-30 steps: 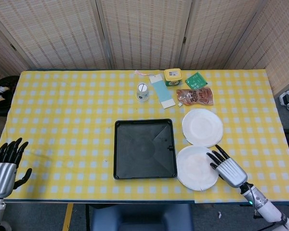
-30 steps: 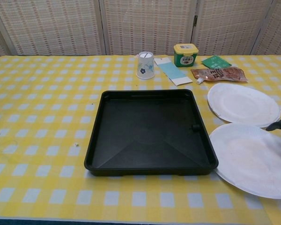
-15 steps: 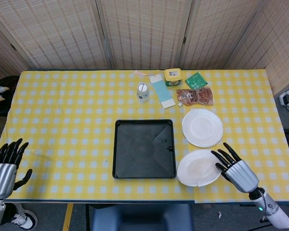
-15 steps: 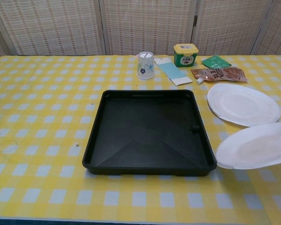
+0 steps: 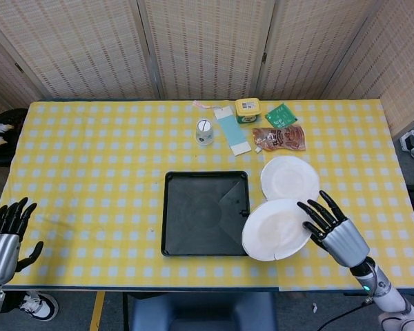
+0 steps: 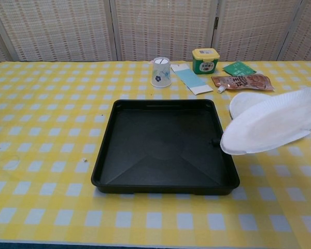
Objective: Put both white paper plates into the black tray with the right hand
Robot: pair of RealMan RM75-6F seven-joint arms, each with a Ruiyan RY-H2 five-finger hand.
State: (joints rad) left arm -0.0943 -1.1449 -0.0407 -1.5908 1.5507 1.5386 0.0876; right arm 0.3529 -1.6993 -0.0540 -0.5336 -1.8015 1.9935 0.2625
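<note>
My right hand (image 5: 331, 231) holds a white paper plate (image 5: 274, 229) by its right edge, lifted off the table and tilted. In the chest view that plate (image 6: 272, 127) hangs in the air just right of the black tray (image 6: 166, 184), its left rim over the tray's right edge. The second white plate (image 5: 290, 176) lies flat on the yellow checked cloth behind it, partly covered by the lifted one. The black tray (image 5: 205, 248) lies with nothing in it at the table's middle. My left hand (image 5: 3, 238) hangs open off the table's front left corner.
At the back stand a small paper cup (image 5: 204, 131), a light blue card (image 5: 232, 131), a yellow-lidded tub (image 5: 248, 109), a green packet (image 5: 281, 114) and a brown snack bag (image 5: 279, 138). Woven screens close off the far side.
The right hand has lifted the near plate off the table and carried it up and left toward the tray, tilting it. The left hand stays put.
</note>
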